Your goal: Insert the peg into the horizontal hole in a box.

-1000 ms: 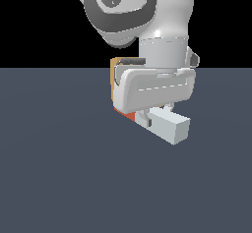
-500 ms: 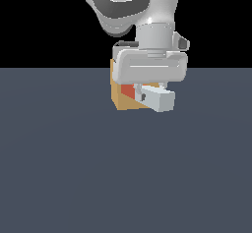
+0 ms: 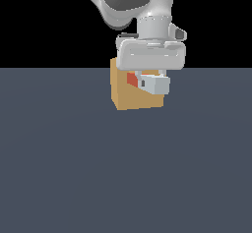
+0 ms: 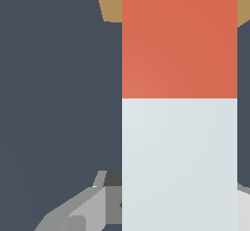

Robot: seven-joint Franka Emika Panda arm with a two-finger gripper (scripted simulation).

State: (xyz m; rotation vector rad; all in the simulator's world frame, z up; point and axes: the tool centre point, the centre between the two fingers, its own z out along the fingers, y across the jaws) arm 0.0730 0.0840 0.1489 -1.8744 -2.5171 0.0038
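Observation:
The tan box (image 3: 129,95) stands on the dark grey floor in the exterior view. My gripper (image 3: 148,79) hangs in front of the box's upper part and is shut on the peg (image 3: 153,84). The peg is held level, its pale white-grey end towards the camera and its red-orange end (image 3: 131,78) pointing at the box's face. The hole is hidden behind the peg and the hand. In the wrist view the peg (image 4: 179,127) runs from top to bottom of the frame, its red-orange end reaching the tan box (image 4: 110,1).
Dark grey floor (image 3: 123,168) lies all around the box. The white arm (image 3: 133,1) rises above the gripper. No other objects are in view.
The gripper with the peg has moved away from the camera to the box. The peg has turned more end-on towards the box's face.

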